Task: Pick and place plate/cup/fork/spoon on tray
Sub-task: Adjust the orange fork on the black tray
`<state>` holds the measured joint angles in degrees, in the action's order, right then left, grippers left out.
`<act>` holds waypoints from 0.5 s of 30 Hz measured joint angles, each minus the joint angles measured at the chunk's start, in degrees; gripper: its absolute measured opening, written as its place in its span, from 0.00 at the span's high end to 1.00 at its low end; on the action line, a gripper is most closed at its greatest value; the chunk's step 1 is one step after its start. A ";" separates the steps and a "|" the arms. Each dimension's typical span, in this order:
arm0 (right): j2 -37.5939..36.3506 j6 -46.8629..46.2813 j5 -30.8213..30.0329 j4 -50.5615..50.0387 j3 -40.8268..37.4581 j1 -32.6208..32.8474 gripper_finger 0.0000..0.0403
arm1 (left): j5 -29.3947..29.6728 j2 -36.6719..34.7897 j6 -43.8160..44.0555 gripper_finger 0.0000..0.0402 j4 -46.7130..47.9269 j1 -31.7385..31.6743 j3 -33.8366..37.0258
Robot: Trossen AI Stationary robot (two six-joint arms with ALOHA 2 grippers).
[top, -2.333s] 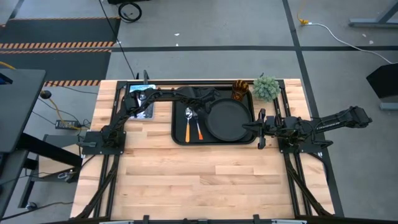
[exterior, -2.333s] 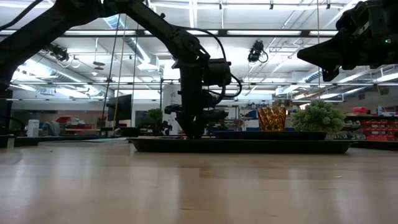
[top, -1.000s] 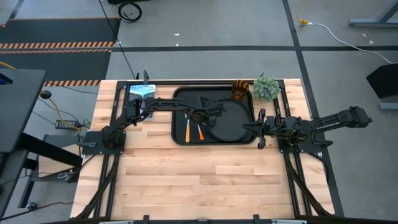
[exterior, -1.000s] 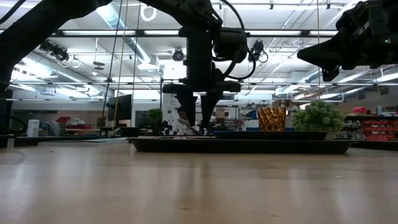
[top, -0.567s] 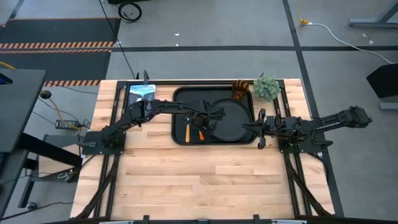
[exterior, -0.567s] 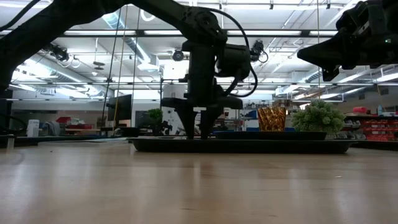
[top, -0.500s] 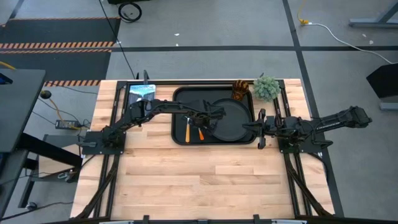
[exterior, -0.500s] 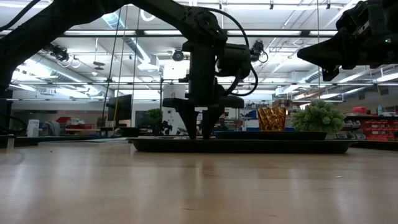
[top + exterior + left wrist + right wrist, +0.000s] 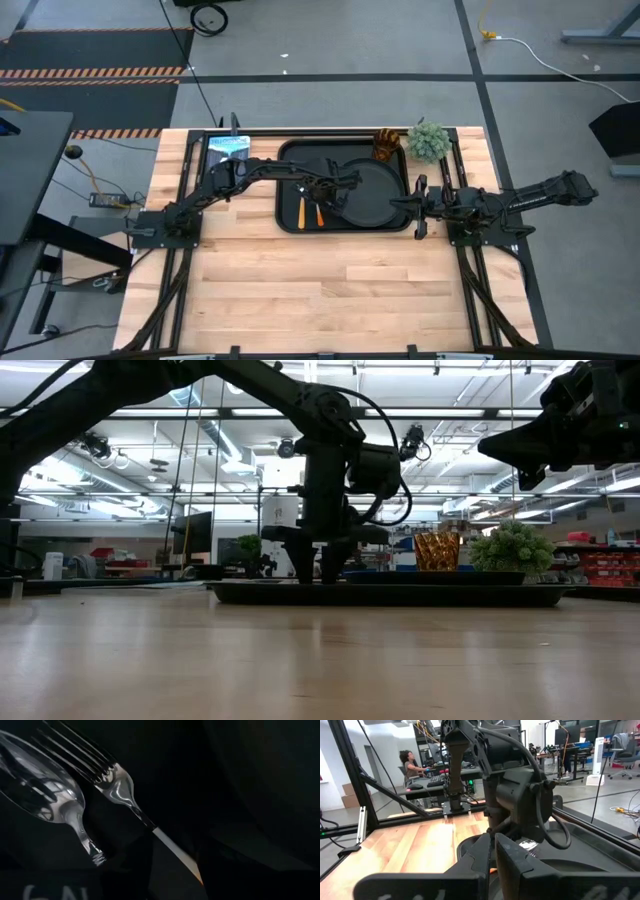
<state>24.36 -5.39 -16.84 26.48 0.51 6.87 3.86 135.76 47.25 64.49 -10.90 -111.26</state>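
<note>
The black tray (image 9: 296,160) lies at the table's far middle. On it sit the round plate (image 9: 375,195), the amber cup (image 9: 386,146) in the far right corner, and the spoon (image 9: 302,213) and fork (image 9: 321,214) side by side, left of the plate. My left gripper (image 9: 320,192) points straight down over the cutlery, low in the tray (image 9: 319,572), and is open. In the left wrist view the fork's neck and handle (image 9: 172,847) run between its dark fingers, and the spoon (image 9: 35,785) lies beside them. Whether the fingers touch the fork cannot be told. My right gripper (image 9: 418,207) waits shut at the tray's right edge.
A small green plant (image 9: 428,140) stands off the tray's far right corner, next to the cup. A blue-and-white item (image 9: 228,146) lies at the far left of the table. The wide near half of the wooden table (image 9: 330,290) is bare. A person sits beyond the table (image 9: 412,765).
My left gripper has moved towards the tray's near side, over the fork, still pointing down. Its fingers have spread wider apart. The fork, the spoon, the plate and the cup lie as before.
</note>
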 joint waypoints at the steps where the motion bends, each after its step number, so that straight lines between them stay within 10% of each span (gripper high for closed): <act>1: 0.00 -0.02 0.00 0.01 0.00 0.00 0.92 | 0.00 0.00 -0.37 0.63 0.00 -0.04 -0.02; 15: 0.00 0.00 0.00 0.00 0.00 -0.01 0.92 | 0.81 -0.12 -1.86 0.65 1.40 -0.33 0.03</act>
<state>24.36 -5.39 -16.84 26.48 0.51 6.86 4.67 135.64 45.39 65.89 -11.22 -111.23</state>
